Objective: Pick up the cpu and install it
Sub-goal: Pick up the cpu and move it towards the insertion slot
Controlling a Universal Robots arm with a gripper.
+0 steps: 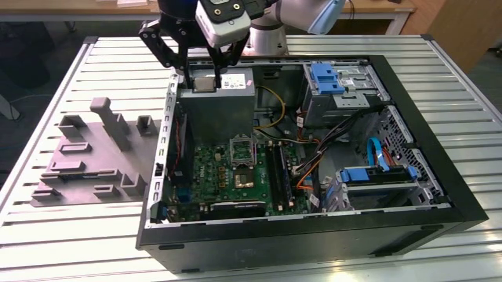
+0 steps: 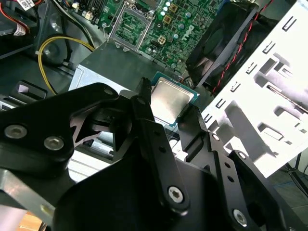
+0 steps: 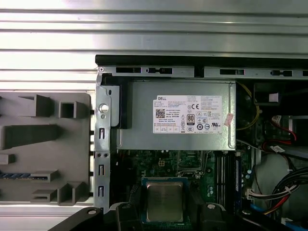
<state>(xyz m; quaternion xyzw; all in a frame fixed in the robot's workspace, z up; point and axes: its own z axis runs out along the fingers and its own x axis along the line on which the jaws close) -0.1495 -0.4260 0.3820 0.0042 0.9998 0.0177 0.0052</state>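
Silvery cpu [image 2: 169, 100] | gripped between black jaws | held over grey power supply [image 3: 173, 115] | computer case [image 1: 439, 176] open

Open computer case [image 1: 314, 236], grey fixture [image 1: 79, 171] (just beside)

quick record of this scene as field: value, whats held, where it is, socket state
gripper: shut on the cpu
cpu: pinched by its edges between the fingers, silvery metal top showing
position: above the open computer case, near the power supply
socket: on the motherboard, dark centre, no chip seated
fixture block: grey plastic, on the slatted table, at the exterior view's left of the case
installed: not yet
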